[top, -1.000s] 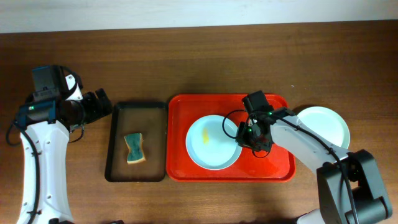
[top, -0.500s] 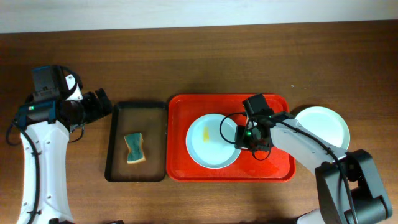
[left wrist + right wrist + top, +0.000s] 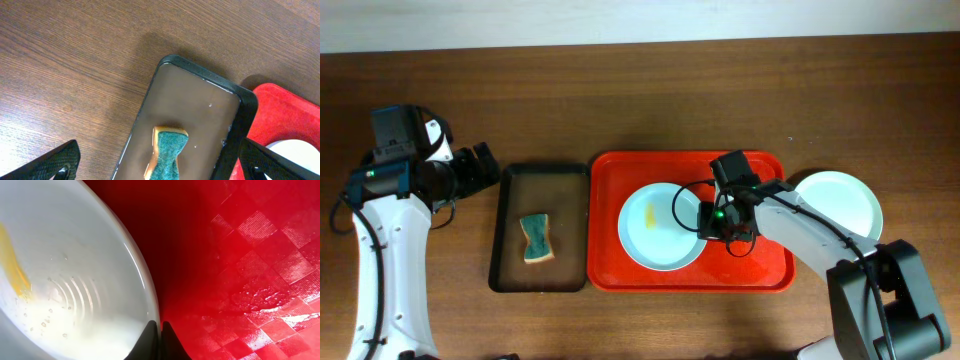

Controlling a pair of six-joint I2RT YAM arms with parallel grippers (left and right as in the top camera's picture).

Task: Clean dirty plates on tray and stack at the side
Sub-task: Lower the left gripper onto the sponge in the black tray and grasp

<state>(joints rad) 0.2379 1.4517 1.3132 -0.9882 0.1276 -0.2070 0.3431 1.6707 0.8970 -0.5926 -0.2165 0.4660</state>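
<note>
now the right claw [image 3: 160,330] pinches the rim of the smeared plate [image 3: 655,235] on the red tray [image 3: 765,270], seemingly steadying it, so the open left claw [image 3: 483,169] likely needs the sponge [image 3: 536,238] next.

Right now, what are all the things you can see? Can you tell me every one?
table: 1, brown wood, under everything
red tray: 1, red, middle of the table
smeared plate: 1, pale white with a yellow smear, lying on the red tray
other plate: 1, white, on the table just right of the red tray
black tray: 1, black, just left of the red tray
sponge: 1, green and yellow, inside the black tray
left claw: 1, black, open, above the black tray's left side
right claw: 1, black, pinching the smeared plate's rim
</note>
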